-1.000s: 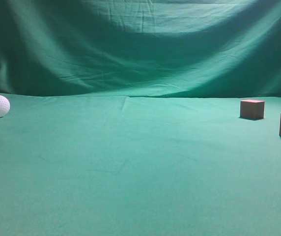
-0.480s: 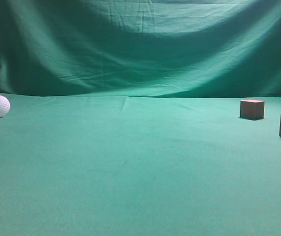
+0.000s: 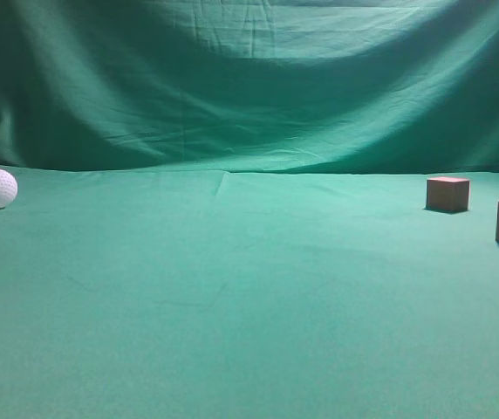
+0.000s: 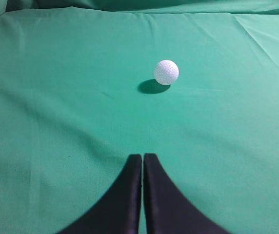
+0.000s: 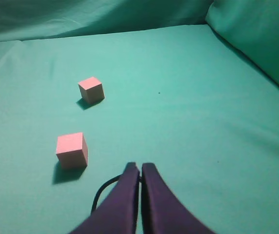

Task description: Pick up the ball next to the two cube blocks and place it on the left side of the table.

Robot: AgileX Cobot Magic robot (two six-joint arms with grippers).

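Nothing has shifted since the earlier frames: ball and cubes sit where they did. On the wide table of wrinkled green cloth, the two reddish-brown matte cube blocks lie ahead and left of the right gripper, whose dark fingers are pressed together. The left gripper is likewise closed and empty; the small white dimpled ball rests well ahead of it, slightly rightward.

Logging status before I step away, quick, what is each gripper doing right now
Left gripper: closed, holding nothing; the ball lies apart, ahead of it.
Right gripper: closed, holding nothing; the two cube blocks sit untouched.
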